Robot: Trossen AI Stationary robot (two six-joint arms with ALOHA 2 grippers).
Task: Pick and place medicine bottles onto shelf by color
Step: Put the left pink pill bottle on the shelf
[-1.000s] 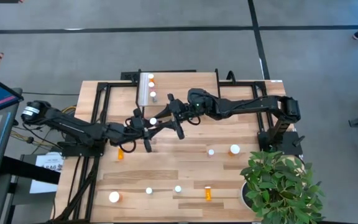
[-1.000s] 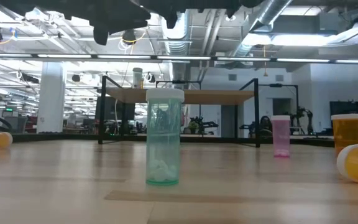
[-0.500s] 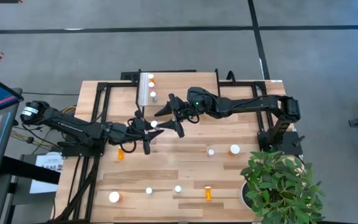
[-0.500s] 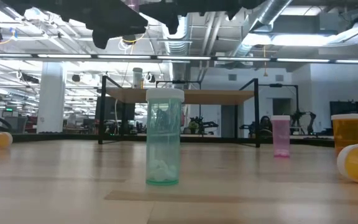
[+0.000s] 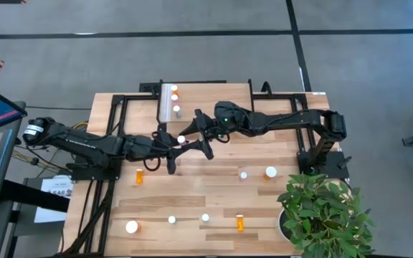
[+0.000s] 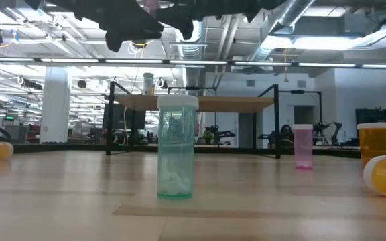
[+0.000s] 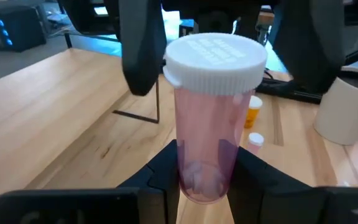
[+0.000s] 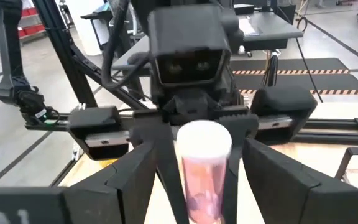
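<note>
We judge the translucent pink white-capped plastic bottle (image 7: 211, 118), clenched low by our left gripper (image 7: 207, 171), light and slick, so our spread right gripper (image 8: 194, 168) should take its upper body.

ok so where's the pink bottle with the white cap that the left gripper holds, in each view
High: pink bottle with white cap at table centre, between both grippers.
Low: barely a pink sliver at the top edge.
Left wrist: centre, between the fingers.
Right wrist: centre, low.
Shared landmark: the left gripper clamping it.

shelf (image 5: 205, 95) top mostly bare, bottles (image 5: 174, 99) at one end
</note>
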